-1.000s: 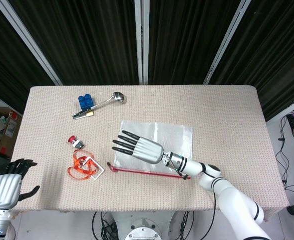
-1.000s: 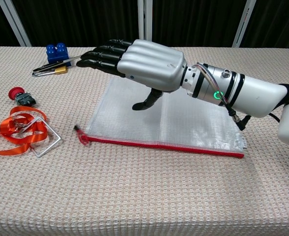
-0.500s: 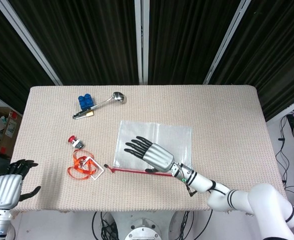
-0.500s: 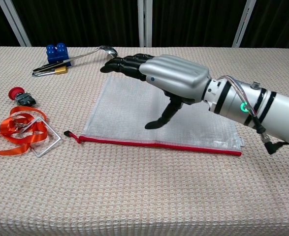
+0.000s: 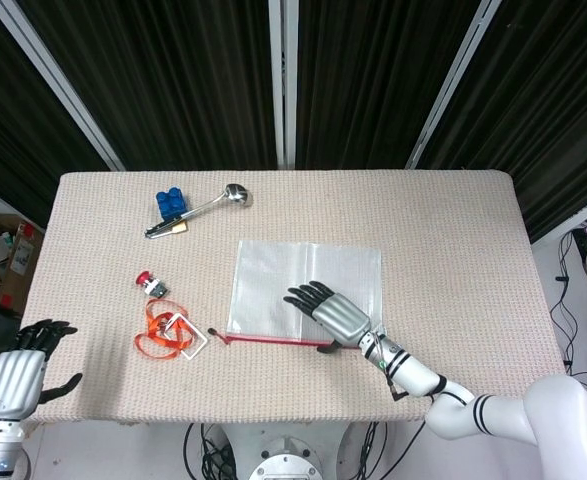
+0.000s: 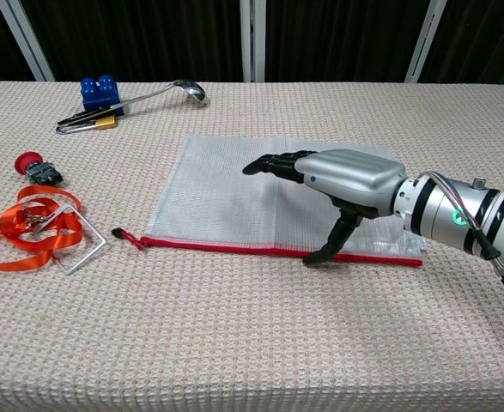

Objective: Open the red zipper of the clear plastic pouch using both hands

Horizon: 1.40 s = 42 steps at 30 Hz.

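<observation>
The clear plastic pouch lies flat mid-table. Its red zipper runs along the near edge, and the pull sticks out at the left end. My right hand hovers palm-down over the pouch's right half, fingers spread. Its thumb tip points down to the zipper line a little right of its middle; I cannot tell whether it touches. It holds nothing. My left hand hangs off the table's front-left corner, fingers apart and empty, seen only in the head view.
An orange strap with a metal ring lies just left of the zipper pull. A red-capped button sits beyond it. A blue brick and a spoon lie at the far left.
My right hand has drawn back toward the table's near right, from over the pouch's left part to its right half, and has come down. The pouch shifted slightly. The left hand barely moved.
</observation>
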Available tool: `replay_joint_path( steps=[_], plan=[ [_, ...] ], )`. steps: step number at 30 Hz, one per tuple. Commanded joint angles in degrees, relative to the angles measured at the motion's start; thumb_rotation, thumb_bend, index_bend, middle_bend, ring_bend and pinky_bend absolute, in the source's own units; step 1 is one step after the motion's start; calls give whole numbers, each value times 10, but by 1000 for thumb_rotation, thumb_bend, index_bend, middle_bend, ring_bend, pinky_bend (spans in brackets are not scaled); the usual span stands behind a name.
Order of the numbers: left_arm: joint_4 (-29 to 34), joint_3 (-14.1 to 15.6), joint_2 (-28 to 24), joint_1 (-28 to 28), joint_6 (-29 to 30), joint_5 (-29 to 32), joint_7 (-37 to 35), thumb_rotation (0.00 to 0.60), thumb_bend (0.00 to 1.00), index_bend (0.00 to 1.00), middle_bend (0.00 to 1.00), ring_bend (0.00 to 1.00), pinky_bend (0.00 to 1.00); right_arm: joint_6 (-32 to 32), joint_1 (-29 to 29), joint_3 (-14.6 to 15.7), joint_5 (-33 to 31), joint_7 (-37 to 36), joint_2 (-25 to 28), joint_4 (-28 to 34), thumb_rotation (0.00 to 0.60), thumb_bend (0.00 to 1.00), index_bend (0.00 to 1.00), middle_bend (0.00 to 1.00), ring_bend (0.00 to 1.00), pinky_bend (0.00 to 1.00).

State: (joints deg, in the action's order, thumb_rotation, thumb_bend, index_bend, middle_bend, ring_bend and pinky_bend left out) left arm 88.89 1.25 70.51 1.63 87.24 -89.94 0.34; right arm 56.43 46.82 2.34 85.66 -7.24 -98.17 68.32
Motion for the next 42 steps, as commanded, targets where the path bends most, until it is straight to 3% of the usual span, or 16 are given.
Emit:
replay_joint_path(
  steps=[1,8,12,15,18,22,27,42],
  plan=[
    [-1,0,0,-1,0,0,-1,600,159,279,214,140,180,-10,-4,-18,-14,-4,-1,-25,600,14,0,0,0,0],
    [-2,2,-3,-3,5,-2,-3,600,158,279,215,139,180,-24,6,-52,-25,-28,16,-48,600,18,0,0,0,0],
    [-5,2,-4,-6,7,2,-6,600,159,279,215,139,180,-19,18,-62,-3,-40,54,-2,600,21,0,0,0,0],
    [-6,1,-5,-7,7,3,-8,600,159,279,214,140,180,-55,39,-68,-1,-49,91,67,600,24,1,1,0,0],
    [-7,1,-2,-7,9,0,-9,600,158,279,214,140,180,-104,61,-77,-16,-55,106,115,600,66,95,26,0,0],
    [-10,4,2,-7,8,-3,-10,600,158,279,215,139,180,-167,94,-96,-57,-42,79,132,600,129,215,51,0,0],
    [-15,5,4,-10,14,-5,-15,600,158,279,215,139,180,-210,126,-115,-119,13,21,94,600,172,278,50,0,0],
    [-42,3,9,-12,13,-1,-40,600,158,279,211,139,180,-253,189,-138,-261,147,-88,8,600,188,344,39,0,0]
  ],
)
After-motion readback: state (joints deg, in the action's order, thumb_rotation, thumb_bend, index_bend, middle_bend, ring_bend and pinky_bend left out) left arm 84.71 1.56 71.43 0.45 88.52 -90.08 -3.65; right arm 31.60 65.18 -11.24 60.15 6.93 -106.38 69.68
